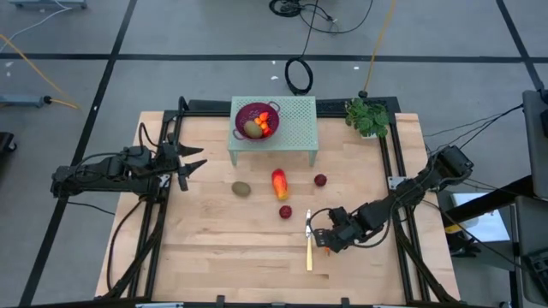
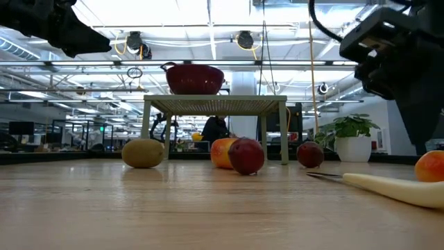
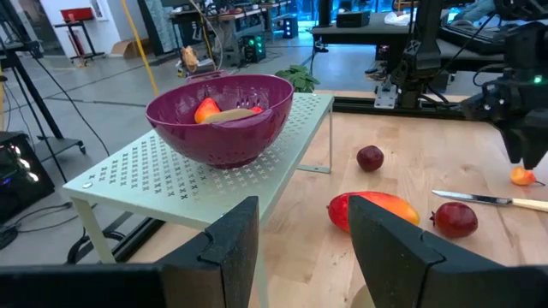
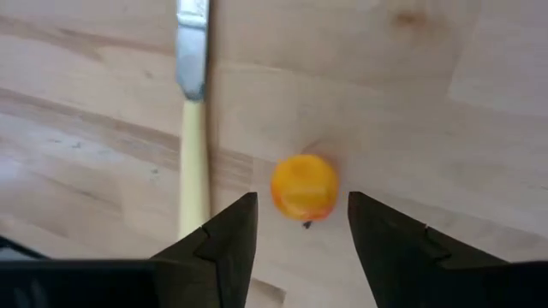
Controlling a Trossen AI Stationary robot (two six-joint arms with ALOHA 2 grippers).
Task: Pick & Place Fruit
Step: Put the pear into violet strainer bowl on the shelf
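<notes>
On the wooden table lie a brown-green oval fruit [image 1: 241, 188], a red-orange oblong fruit [image 1: 279, 182] and two dark red balls [image 1: 319, 180] [image 1: 284, 211]. A tiny orange piece [image 4: 304, 186] rests on the table beside the yellow-handled knife [image 1: 308, 244]. My right gripper [image 1: 323, 240] hangs open just above that piece, pointing steeply down, one finger on each side of it and not touching. My left gripper [image 1: 195, 167] waits open at the table's left side, holding nothing. More fruit lies in the purple colander [image 1: 255, 120].
The colander stands on a pale green perforated rack [image 1: 295, 128] at the far middle of the table. A potted plant [image 1: 368, 117] is at the far right corner. The knife's handle lies close to my right gripper's finger [image 4: 227, 244].
</notes>
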